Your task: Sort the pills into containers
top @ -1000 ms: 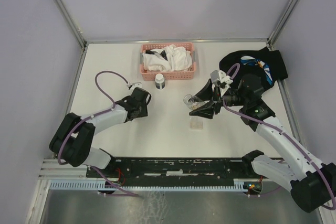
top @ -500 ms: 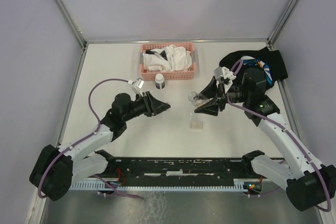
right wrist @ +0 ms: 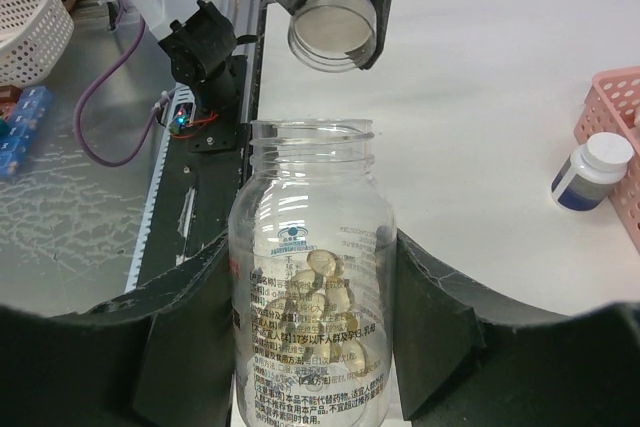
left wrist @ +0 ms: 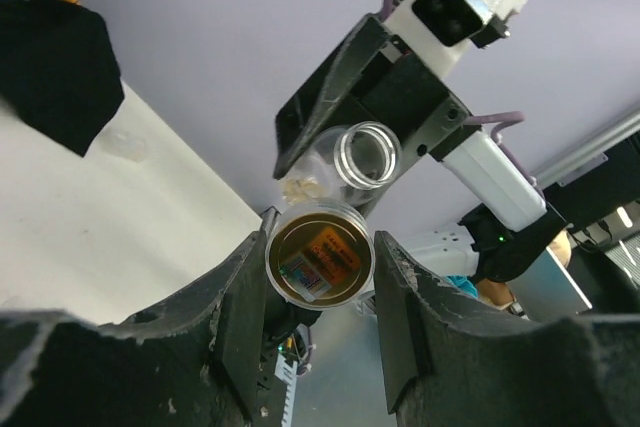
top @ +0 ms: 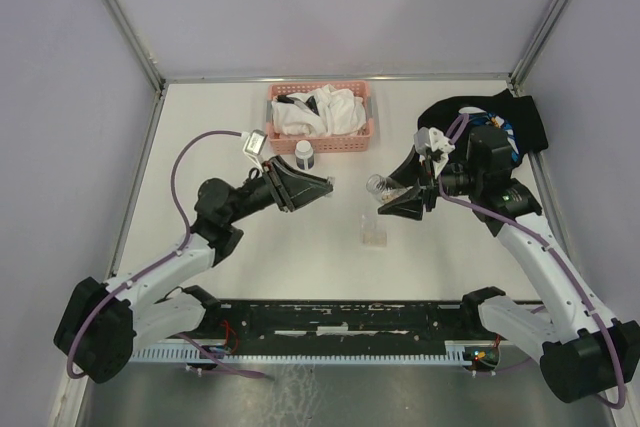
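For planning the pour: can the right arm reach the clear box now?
Probably yes: the clear box lies uncovered close to the right claw, which holds the open bottle; nothing stands between.

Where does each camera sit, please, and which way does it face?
Top external: above and behind, looking down at the table; left arm, right arm, left gripper and right gripper show.
Left wrist: looks past its own fingers, which hold the cap, toward the right gripper's clear bottle.
Right wrist: looks past its own fingers, holding that bottle, toward the left arm.
Shared: both wrist views show cap and bottle.
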Robot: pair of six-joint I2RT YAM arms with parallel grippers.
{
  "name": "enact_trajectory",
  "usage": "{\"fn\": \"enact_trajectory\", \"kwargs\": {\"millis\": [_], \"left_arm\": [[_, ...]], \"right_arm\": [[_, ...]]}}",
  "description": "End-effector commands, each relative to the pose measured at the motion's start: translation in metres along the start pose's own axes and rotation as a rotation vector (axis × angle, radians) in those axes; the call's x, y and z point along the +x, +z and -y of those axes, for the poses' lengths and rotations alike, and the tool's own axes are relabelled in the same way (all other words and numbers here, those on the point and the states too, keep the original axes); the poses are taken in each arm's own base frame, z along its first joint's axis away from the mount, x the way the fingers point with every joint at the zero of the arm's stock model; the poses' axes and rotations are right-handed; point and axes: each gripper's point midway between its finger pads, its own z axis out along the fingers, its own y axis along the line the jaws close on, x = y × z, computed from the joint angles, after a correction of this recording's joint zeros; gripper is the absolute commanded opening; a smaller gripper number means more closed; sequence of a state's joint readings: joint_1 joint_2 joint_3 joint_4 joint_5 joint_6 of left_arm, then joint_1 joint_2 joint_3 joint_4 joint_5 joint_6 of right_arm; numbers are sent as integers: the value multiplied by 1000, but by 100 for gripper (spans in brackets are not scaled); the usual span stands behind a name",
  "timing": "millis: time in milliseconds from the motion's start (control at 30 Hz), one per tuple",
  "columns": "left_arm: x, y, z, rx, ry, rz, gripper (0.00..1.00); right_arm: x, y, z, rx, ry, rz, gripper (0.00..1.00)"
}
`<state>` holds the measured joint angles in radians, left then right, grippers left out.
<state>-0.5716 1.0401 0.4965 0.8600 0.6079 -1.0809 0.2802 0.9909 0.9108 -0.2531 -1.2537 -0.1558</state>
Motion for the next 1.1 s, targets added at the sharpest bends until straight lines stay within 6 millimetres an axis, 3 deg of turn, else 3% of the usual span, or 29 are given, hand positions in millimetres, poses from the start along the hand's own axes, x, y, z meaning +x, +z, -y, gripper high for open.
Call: {"fn": "enact_trajectory", "kwargs": {"millis": [0,567,1067], "left_arm": [[-12,12,38,118,32,13,22],[6,46,32,12,117,-40,21],[6,52,31,-9,132,-42,21]], "right_arm": [[-19,-3,-3,-12,-78,21,9],[-16,-4,-2,9,-74,9,9],[-15,-3,-2,6,-63,8,8]]}}
